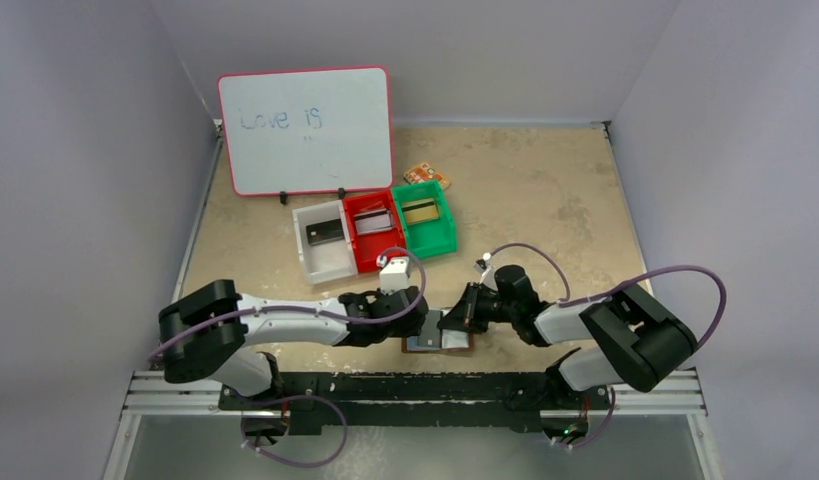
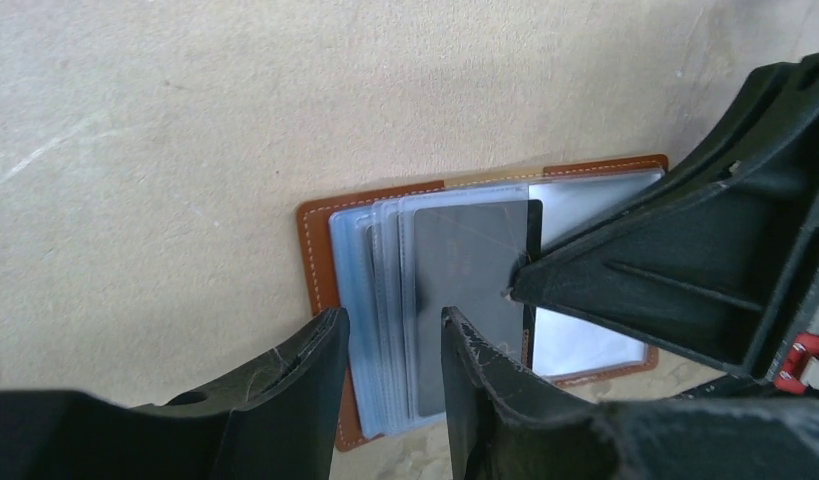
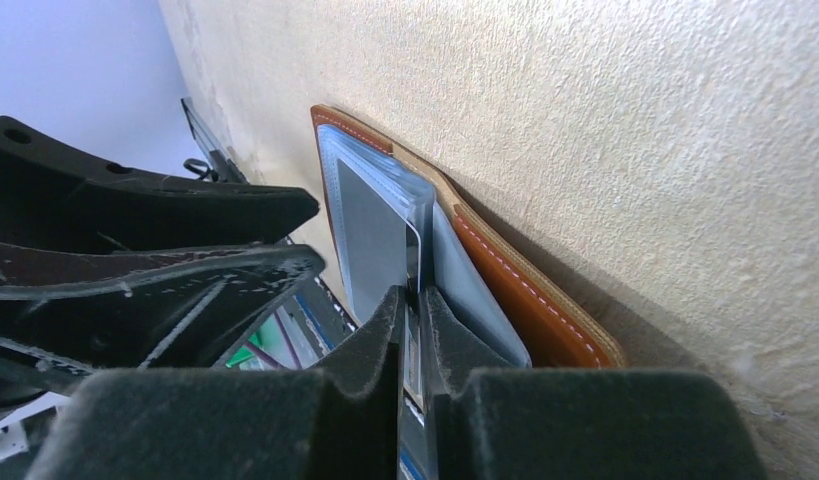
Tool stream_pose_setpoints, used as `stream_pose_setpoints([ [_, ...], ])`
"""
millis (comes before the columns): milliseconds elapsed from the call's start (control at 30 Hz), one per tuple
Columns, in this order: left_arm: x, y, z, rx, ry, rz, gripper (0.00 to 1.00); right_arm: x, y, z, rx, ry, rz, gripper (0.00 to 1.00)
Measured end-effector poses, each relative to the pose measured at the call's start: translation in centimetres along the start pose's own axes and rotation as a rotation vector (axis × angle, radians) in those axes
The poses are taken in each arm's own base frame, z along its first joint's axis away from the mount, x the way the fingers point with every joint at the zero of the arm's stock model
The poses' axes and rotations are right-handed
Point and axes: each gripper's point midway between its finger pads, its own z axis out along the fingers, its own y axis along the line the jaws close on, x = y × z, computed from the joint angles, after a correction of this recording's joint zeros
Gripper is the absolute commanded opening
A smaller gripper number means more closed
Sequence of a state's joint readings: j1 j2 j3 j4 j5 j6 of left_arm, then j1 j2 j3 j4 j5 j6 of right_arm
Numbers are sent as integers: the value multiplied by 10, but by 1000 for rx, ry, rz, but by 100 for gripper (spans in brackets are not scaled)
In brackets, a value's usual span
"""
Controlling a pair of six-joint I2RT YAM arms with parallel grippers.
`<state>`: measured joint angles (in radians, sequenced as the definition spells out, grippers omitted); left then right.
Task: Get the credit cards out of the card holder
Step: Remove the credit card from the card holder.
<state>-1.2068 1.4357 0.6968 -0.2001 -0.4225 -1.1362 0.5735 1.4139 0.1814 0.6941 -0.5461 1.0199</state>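
Observation:
The brown card holder (image 1: 463, 346) lies open on the table near the front edge, its pale blue clear pockets (image 2: 370, 300) fanned out. A dark credit card (image 2: 465, 270) sits in the top pocket, one edge sticking out to the right. My right gripper (image 3: 413, 292) is shut on that card's edge, beside the brown cover (image 3: 515, 290). My left gripper (image 2: 390, 320) hovers open over the stacked pockets, holding nothing. Other cards lie in the white bin (image 1: 323, 262), the red bin (image 1: 369, 250) and the green bin (image 1: 431, 238).
A whiteboard (image 1: 305, 130) stands at the back left, just behind the three bins. An orange patterned packet (image 1: 425, 176) lies behind the green bin. Both arms meet over the card holder, close to the black rail at the near edge.

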Motion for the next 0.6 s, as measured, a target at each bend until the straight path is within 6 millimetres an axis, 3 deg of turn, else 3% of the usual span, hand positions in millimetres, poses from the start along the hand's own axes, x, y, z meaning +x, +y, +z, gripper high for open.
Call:
stream_pose_setpoints([
  [167,7,1,16,-82,34,48,38,0,-1,0,2,0,1,14],
  [233,6,-1,18,-98,31,56,35,0,-1,0,6,0,4,19],
  [400,6,-1,17,-126,13,82,21,-1,1,-1,1,-5,5,20],
  [600,6,-2,16,-128,-9,98,19,-4,8,-4,-17,-20,5,21],
])
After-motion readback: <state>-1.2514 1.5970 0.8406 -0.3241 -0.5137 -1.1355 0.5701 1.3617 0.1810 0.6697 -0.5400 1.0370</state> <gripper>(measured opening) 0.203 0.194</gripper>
